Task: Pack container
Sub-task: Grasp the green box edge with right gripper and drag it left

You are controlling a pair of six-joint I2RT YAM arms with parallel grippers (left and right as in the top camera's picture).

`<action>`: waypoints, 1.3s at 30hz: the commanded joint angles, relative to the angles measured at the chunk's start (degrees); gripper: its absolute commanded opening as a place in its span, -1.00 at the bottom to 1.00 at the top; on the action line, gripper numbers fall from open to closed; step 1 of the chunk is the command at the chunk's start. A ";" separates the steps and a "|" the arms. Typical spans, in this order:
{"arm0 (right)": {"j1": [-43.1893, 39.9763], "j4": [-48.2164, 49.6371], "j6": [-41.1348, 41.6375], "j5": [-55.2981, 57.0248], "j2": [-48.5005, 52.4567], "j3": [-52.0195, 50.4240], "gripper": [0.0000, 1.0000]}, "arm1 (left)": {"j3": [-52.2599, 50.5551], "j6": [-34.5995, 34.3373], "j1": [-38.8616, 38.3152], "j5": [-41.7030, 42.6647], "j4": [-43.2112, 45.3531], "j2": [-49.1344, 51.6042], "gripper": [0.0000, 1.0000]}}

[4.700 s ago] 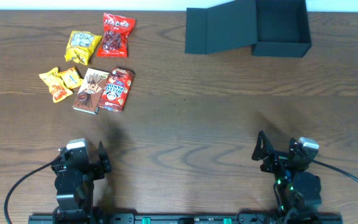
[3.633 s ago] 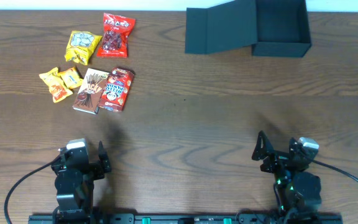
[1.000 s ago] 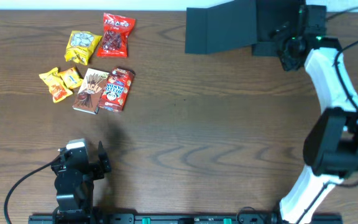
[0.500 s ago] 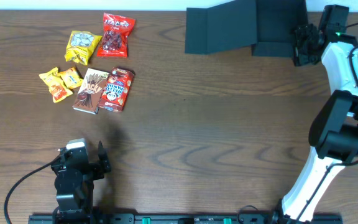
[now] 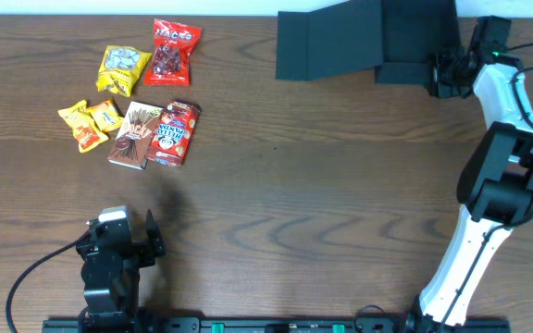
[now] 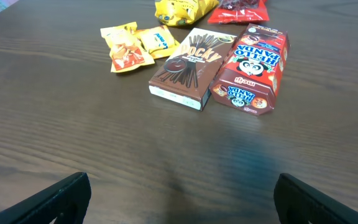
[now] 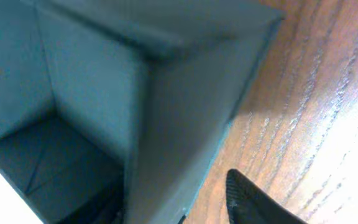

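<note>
The container [image 5: 418,72], a dark box with its flap lid [image 5: 327,46] folded open to the left, stands at the table's far right. My right gripper [image 5: 444,74] is at its front right corner. In the right wrist view the container wall [image 7: 166,124] runs between the jaws of the right gripper [image 7: 185,208]. The outer finger [image 7: 253,199] stands over the wood with a narrow gap to the wall. The inner finger is lost in the dark interior. My left gripper [image 5: 151,239] rests open near the front left edge, and the left wrist view also shows the left gripper [image 6: 179,199] holding nothing.
Snacks lie at the far left: a Pocky box [image 5: 135,135], a Hello Panda box [image 5: 174,132], a red packet [image 5: 173,51], a yellow packet [image 5: 123,68] and two small orange packets [image 5: 91,122]. The right arm [image 5: 493,176] stretches along the table's right side.
The right gripper has moved from the table's front right up to the container's front right corner and its jaws have narrowed around the wall. The left arm has not moved.
</note>
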 commanded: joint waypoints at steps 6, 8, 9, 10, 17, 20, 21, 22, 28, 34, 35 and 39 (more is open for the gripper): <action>-0.44 -4.13 -4.68 -4.55 0.15 1.84 -0.29 | -0.92 -0.20 0.17 0.02 0.04 -0.37 0.90; -0.28 -6.54 -6.05 -5.31 0.15 2.16 -0.38 | -0.92 -0.20 0.17 0.02 0.04 -0.37 0.91; -0.13 -7.28 -6.29 -6.03 0.15 2.23 -0.43 | -0.92 -0.20 0.17 0.02 0.04 -0.37 0.90; 0.02 -7.82 -6.34 -6.91 0.11 2.29 -0.52 | -0.92 -0.20 0.17 0.02 0.04 -0.37 0.90; 3.52 -8.44 -6.27 -9.64 0.11 2.36 -0.82 | -0.92 -0.20 0.17 0.02 0.04 -0.37 0.90; 5.60 -8.41 -6.03 -9.05 0.11 2.36 -0.67 | -0.92 -0.20 0.17 0.02 0.04 -0.37 0.90; 6.10 -8.31 -6.03 -8.72 0.11 2.36 -0.66 | -0.92 -0.20 0.17 0.02 0.04 -0.37 0.90; 6.45 -8.20 -6.03 -8.74 0.11 2.38 -0.67 | -0.92 -0.20 0.17 0.02 0.04 -0.37 0.90; 7.85 -9.86 -5.90 -12.22 -0.13 2.45 -0.78 | -0.92 -0.20 0.17 0.02 0.04 -0.37 0.90; 10.14 -12.74 -7.76 -13.55 -0.17 2.45 -0.66 | -0.92 -0.20 0.17 0.02 0.04 -0.37 0.91; 10.54 -13.20 -8.31 -13.66 -0.17 2.45 -0.61 | -0.92 -0.20 0.17 0.02 0.04 -0.37 0.90; 12.76 -15.96 -10.80 -15.45 -0.22 2.47 -0.52 | -0.92 -0.20 0.17 0.02 0.04 -0.37 0.91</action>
